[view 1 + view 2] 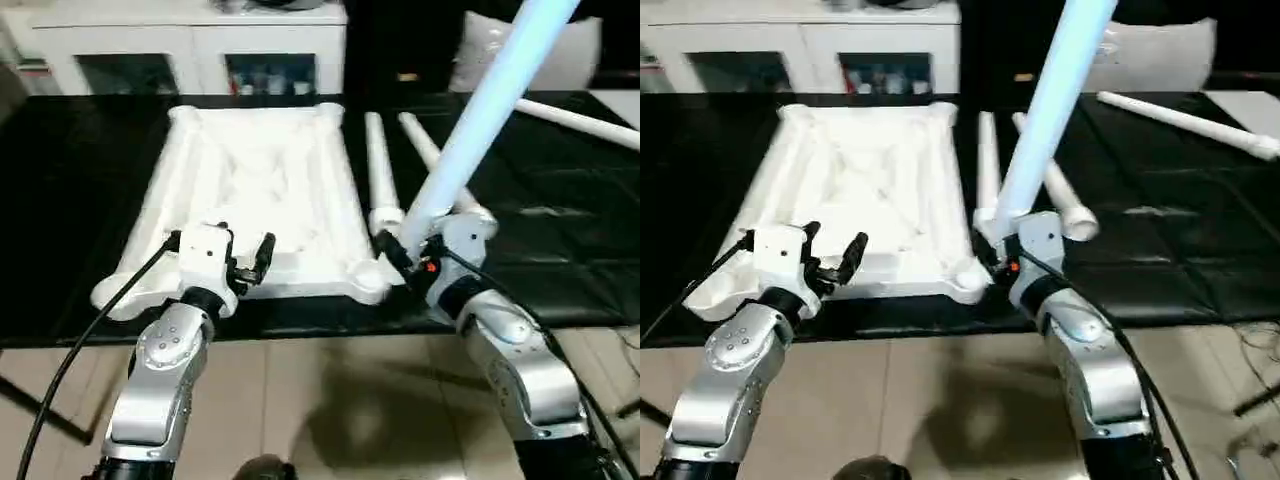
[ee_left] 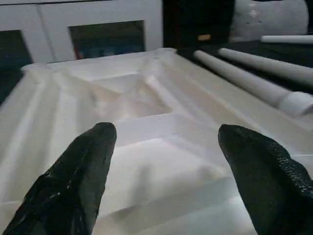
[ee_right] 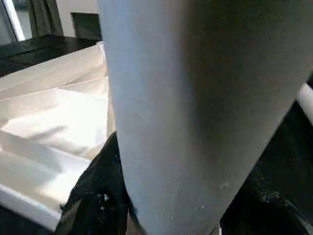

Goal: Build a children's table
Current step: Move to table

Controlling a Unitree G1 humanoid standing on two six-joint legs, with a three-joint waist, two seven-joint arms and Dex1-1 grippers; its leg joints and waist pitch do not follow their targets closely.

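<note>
Right gripper (image 1: 408, 262) is clamped on the narrow end of a white leg (image 1: 478, 120), which rises steeply toward the camera just beside the near right corner socket (image 1: 366, 278) of the upturned tabletop (image 1: 262, 190). Left gripper (image 1: 247, 258), jaws apart and empty, hovers over the tabletop's near edge on the black surface (image 1: 70, 180), with two spare legs (image 1: 381, 175) alongside (a fourth leg (image 1: 580, 122) lies well apart). Seating the leg well likely means standing it upright, centring its base over the socket, then pressing straight down while the free gripper steadies the top.
</note>
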